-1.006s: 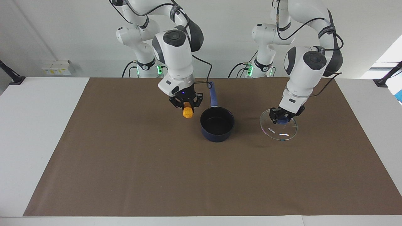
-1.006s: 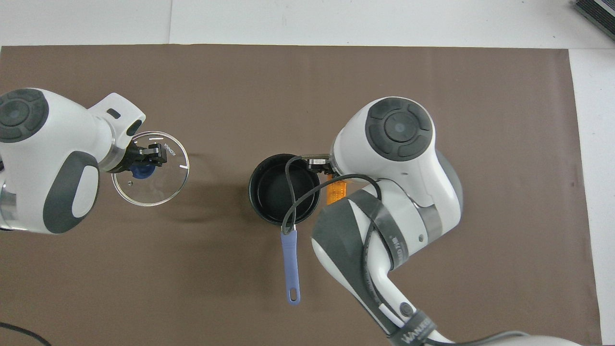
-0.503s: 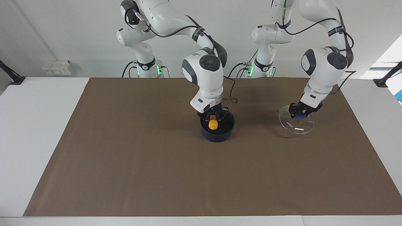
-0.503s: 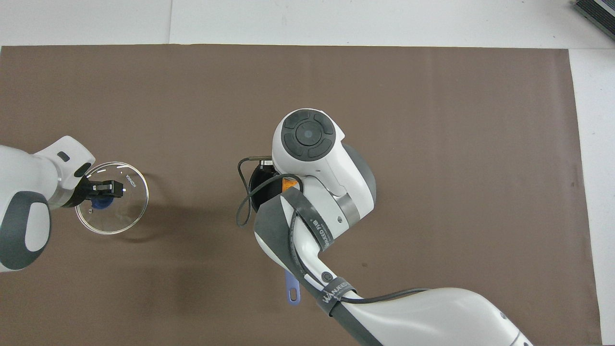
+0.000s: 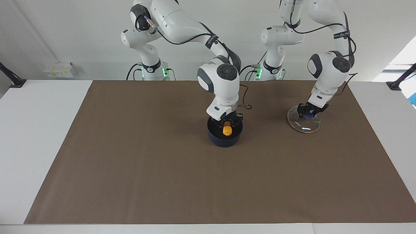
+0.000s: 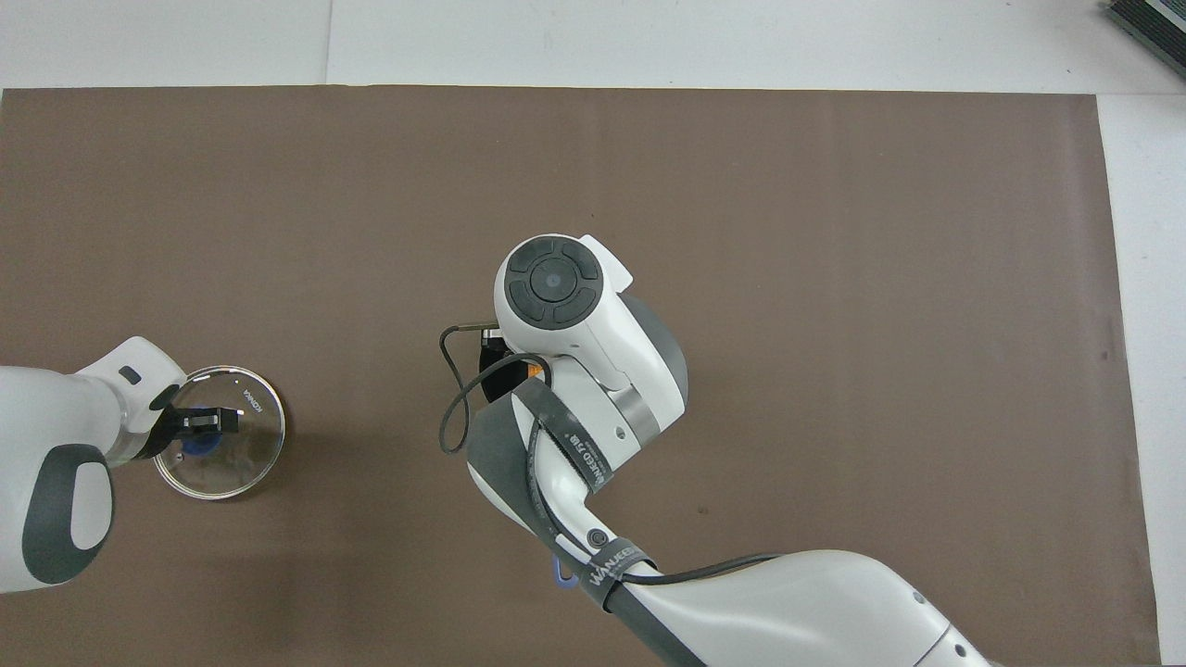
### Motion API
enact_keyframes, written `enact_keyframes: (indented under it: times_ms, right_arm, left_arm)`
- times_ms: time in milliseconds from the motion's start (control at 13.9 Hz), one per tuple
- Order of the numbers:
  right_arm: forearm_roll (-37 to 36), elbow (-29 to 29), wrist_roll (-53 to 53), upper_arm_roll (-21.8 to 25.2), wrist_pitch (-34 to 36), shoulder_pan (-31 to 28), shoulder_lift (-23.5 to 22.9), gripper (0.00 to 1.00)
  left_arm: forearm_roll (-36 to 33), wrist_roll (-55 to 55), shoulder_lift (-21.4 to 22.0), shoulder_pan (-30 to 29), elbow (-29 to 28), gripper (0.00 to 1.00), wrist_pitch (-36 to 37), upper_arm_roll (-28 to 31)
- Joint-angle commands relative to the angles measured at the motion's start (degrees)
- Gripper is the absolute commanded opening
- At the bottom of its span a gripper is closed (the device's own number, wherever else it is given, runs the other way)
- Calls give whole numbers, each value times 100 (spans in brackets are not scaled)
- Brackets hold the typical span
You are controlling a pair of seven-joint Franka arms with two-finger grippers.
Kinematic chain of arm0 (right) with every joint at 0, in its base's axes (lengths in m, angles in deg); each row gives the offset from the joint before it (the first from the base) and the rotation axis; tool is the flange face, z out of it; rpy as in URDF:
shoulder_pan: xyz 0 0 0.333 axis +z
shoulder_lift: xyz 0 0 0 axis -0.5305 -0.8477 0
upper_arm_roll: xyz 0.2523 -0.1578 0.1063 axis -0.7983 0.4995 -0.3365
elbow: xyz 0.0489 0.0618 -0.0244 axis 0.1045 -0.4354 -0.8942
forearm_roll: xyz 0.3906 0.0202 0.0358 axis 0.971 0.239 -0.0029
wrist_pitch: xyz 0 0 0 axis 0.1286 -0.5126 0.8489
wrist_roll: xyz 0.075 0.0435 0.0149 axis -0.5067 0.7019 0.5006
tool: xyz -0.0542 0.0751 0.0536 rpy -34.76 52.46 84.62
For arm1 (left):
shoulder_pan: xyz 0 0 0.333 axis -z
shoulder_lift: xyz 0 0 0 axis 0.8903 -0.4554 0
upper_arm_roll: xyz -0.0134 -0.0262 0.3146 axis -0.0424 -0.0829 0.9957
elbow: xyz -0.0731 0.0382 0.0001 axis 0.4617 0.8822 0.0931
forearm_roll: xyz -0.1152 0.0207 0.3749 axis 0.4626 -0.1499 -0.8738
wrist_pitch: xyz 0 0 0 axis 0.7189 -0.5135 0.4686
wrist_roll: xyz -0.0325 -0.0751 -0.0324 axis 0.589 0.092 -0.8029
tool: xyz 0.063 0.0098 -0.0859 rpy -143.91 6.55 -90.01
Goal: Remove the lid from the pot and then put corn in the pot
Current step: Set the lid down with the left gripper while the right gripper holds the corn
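Clamped on the single corn [image 5: 227,130], the right gripper [image 5: 227,123] hangs straight down into the mouth of the one pot [image 5: 225,138], which sits on the brown mat [image 5: 146,169] about midway between the two arms' ends of the table. That arm reaches out from its base, bends at the elbow and drops its wrist vertically over the pot; from overhead its white wrist hides nearly all of the pot [image 6: 488,371]. Toward the left arm's end of the table, the left gripper [image 5: 309,112] is opening around the blue knob of the one lid [image 5: 304,122], its forearm slanting down to it. The lid looks low over the mat, slightly tilted; whether its edge touches cannot be told.
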Motion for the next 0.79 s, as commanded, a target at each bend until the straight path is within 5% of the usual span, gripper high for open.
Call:
enact_keyframes:
  times_ms: [0,72,575,718]
  right_arm:
    - [-3,-269,65,14,-41,-24,126,0]
    - [-2,-278,47,14,-67,-33,118,1]
    - [50,-524,55,14,-330,-7,91,52]
    - [42,-542,64,14,-357,-7,91,84]
  left_arm:
    - [-51,27,148,-61,-10,100,-96,-48]
    - [-51,35,26,-34,139,100,-88,-48]
    - [-8,-35,-853,475,1913,100,947,-83]
    - [124,-26,-986,555,2379,100,1308,-83]
